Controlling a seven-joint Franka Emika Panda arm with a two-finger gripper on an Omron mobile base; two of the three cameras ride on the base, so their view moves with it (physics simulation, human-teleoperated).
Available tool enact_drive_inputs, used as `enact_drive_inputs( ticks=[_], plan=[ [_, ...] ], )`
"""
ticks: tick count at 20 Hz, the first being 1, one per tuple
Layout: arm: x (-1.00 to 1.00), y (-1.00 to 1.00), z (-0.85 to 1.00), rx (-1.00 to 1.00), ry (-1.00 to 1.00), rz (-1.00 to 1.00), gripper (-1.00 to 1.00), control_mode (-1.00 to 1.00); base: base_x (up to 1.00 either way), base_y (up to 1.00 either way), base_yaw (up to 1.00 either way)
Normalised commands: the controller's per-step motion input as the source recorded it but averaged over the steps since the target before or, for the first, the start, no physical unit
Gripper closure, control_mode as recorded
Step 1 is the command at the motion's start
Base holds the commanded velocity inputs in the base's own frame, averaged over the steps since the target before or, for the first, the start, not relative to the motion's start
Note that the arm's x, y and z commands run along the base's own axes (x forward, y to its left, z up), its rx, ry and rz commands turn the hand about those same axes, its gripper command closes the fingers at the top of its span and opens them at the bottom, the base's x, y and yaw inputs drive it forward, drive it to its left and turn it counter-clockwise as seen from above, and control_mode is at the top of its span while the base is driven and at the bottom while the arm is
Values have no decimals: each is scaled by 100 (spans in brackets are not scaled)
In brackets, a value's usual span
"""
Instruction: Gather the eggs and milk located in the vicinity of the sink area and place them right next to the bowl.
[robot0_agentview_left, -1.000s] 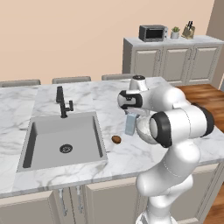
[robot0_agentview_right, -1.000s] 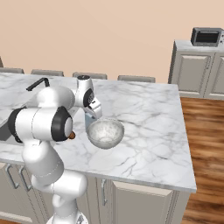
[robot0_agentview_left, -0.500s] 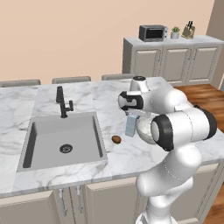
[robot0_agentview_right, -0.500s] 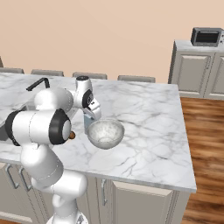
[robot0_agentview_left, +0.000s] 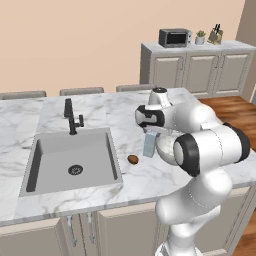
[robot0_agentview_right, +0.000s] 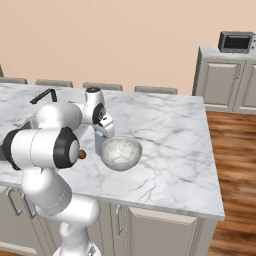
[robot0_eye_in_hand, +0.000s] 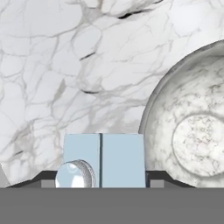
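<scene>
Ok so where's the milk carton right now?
In the left base view the milk carton stands upright on the marble counter, under the gripper, between the brown egg on its sink side and the bowl.

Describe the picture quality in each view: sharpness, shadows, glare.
Left base view: sharp, even flat light, only a faint shadow under the brown egg beside the sink. Right base view: equally crisp, soft sheen on the bowl, no glare. Hand view: the milk and marble counter look clean, unblurred, no lens distortion.
</scene>
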Motion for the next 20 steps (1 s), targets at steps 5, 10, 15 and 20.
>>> enact_drive_inputs(
  ticks=[5,10,15,20],
  plan=[
    [-6,0,0,0,2,0,-100,-100,0,0,0],
    [-2,0,0,0,4,0,-100,-100,0,0,0],
    [0,0,0,0,2,0,-100,-100,0,0,0],
    [0,0,0,0,0,0,-100,-100,0,0,0]
  ],
)
